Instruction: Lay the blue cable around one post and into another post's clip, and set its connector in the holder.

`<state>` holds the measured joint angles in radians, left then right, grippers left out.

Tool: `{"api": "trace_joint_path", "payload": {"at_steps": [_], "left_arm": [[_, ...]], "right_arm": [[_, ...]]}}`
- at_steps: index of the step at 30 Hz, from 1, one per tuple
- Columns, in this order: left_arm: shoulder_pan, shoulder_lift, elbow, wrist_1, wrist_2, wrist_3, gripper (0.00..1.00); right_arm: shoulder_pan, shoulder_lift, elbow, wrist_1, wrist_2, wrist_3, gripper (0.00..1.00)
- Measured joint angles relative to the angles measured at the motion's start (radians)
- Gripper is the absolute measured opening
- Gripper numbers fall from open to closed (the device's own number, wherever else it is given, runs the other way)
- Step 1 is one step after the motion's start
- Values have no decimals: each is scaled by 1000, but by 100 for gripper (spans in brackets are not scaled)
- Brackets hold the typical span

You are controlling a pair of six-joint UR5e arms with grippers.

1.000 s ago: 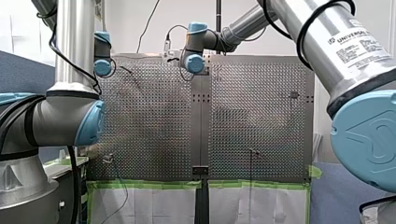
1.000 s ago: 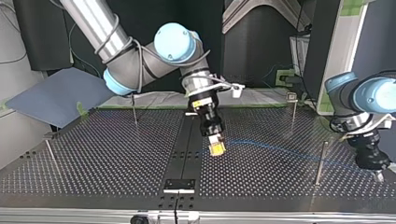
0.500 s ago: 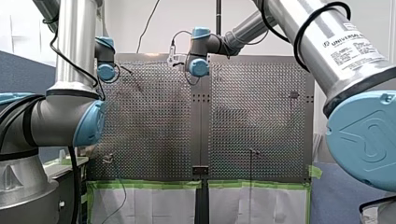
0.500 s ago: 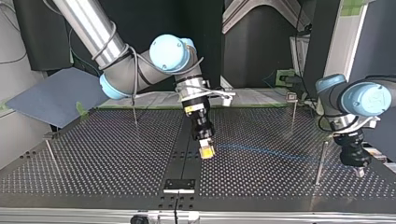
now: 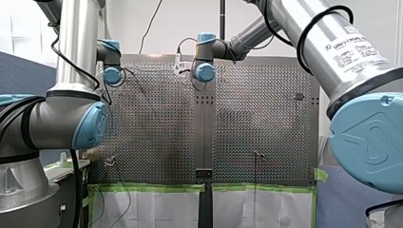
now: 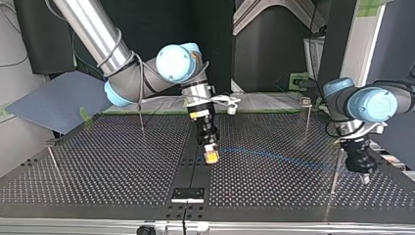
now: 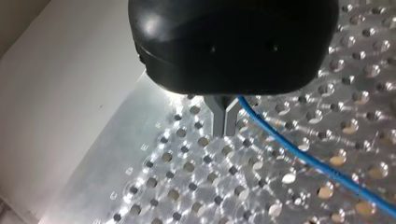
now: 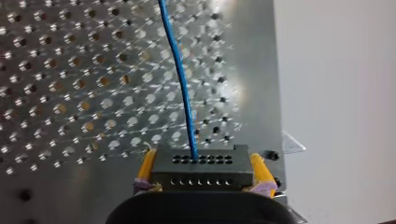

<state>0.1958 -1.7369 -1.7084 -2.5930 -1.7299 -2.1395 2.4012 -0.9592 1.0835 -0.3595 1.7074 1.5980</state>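
My right gripper (image 6: 211, 156) hangs just above the table's dark centre strip, its yellow pads shut on a black connector block (image 8: 201, 167). The thin blue cable (image 6: 274, 156) leaves that block and runs low over the perforated plate to my left gripper (image 6: 364, 179) at the top view's right. In the left wrist view the metal fingers (image 7: 224, 122) are shut, and the blue cable (image 7: 303, 156) trails away from them across the holes. A thin post (image 6: 335, 170) stands just beside my left gripper. A second post with a clip on top (image 6: 307, 113) stands further back.
Two more thin posts (image 6: 140, 116) (image 6: 53, 162) stand at the top view's left. A small black and white block (image 6: 188, 194) sits on the centre strip near that view's front edge. Green tape (image 5: 152, 188) lines the table's edge in the front view.
Both arms have moved toward the top view's left. My right gripper carried the connector leftward onto the centre strip, and my left gripper came in close to the nearby post.
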Motion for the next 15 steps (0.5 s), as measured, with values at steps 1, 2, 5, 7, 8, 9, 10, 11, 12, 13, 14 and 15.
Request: {"api": "trace_joint_path", "payload": {"at_steps": [1, 2, 5, 7, 8, 9, 10, 11, 12, 13, 14, 15], "left_arm": [[-3, 0, -1, 0, -1, 7, 0], [-5, 0, -2, 1, -2, 14, 0], [-7, 0, -15, 11, -4, 23, 0], [-8, 0, -28, 26, -7, 18, 0], [-8, 0, -31, 31, -10, 13, 0], [-8, 0, -35, 37, -16, 4, 0], [-7, 0, -37, 40, -20, -3, 0], [-6, 0, -38, 42, -24, -10, 0], [-6, 0, -39, 44, -27, -19, 0], [-7, 0, -40, 46, -30, -28, 0], [-7, 0, -41, 47, -32, -33, 0], [-8, 0, -41, 48, -34, -36, 0]], "right_arm": [[-1, 1, 0, 5, 0, 0, 0], [-2, 1, 0, 9, 0, -1, 0], [-6, 4, 0, 19, 0, -2, 0], [-10, 6, 1, 25, 0, -2, 0], [-11, 7, 1, 26, 0, -2, 0], [-13, 9, 1, 29, 0, -3, 0], [-14, 10, 1, 31, 0, -3, 0], [-16, 12, 1, 33, 0, -3, 0], [-18, 13, 2, 36, 0, -3, 0], [-19, 14, 2, 38, 0, -4, 0], [-21, 15, 2, 40, 0, -4, 0], [-22, 16, 2, 42, 0, -4, 0]]}}
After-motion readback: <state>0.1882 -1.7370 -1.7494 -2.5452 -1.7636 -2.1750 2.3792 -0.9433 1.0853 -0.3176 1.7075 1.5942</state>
